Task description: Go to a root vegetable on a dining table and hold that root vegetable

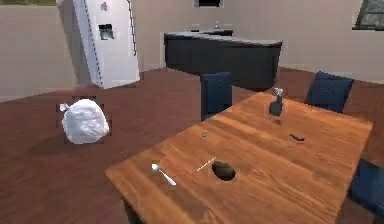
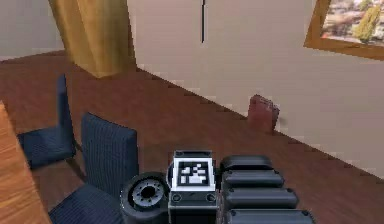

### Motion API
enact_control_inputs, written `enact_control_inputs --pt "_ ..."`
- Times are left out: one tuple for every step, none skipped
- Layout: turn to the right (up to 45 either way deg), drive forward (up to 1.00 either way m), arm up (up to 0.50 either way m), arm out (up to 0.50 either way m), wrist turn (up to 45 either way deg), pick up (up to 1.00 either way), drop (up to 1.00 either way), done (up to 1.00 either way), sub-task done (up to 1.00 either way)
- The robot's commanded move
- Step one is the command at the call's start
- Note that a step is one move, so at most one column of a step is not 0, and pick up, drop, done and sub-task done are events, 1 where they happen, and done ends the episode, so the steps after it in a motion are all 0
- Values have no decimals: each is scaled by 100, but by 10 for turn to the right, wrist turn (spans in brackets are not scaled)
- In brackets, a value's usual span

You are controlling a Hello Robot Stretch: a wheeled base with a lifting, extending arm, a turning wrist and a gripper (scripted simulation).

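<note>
Toward the table's [image 1: 285,160] near corner lies a dark oval lump [image 1: 224,172], by shape and colour probably the root vegetable. A spoon [image 1: 163,175] lies between it and the corner, and a thin stick [image 1: 205,165] lies just beside it. Low at the arm side view's bottom edge, the gripper [image 2: 148,197] shows as a dark round body beside a white marker [image 2: 193,174]. Its fingers cannot be made out, so I cannot tell their state or whether it holds anything. The main risk is the approach: the arm's side faces two chairs [image 2: 108,150] and a wall, not the tabletop. Bringing the arm to bear would likely call for driving and turning in close. The base could then clip a chair or the white bag [image 1: 84,121] on the floor. A reach in over the table's edge could sweep the spoon or stick off. It could also nudge the rounded lump so that it rolls away. Mistaking the small dark thing [image 1: 297,136] near the far edge for the target would waste the reach.
</note>
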Motion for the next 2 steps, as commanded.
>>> enact_control_inputs --pt "450 0 0 0 0 0 0 0 0" --pt "240 0 0 0 0 0 0 0 0"
